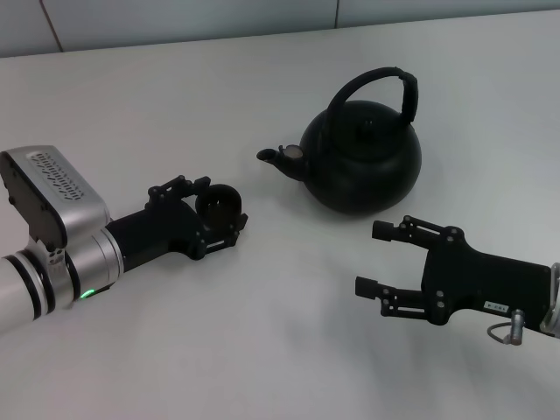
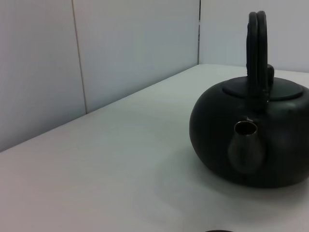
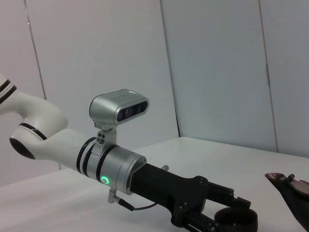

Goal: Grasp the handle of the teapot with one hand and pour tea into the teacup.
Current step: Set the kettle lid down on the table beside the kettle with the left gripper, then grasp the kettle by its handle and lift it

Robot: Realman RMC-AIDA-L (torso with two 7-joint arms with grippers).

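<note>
The matte black teapot (image 1: 363,162) stands on the white table, right of centre, with its arched handle (image 1: 376,83) upright and its stubby spout (image 1: 280,157) pointing at my left arm. My left gripper (image 1: 219,212) is open around the small dark teacup (image 1: 222,199), which rests low on the table a short way from the spout. My right gripper (image 1: 376,258) hovers open in front of the teapot, apart from it and holding nothing. The left wrist view faces the teapot (image 2: 270,140), spout (image 2: 246,145) and handle (image 2: 257,53). The right wrist view shows the left gripper (image 3: 227,217) around the teacup (image 3: 239,220).
The white table (image 1: 262,350) runs back to a pale panelled wall (image 2: 96,58). Nothing else stands on it.
</note>
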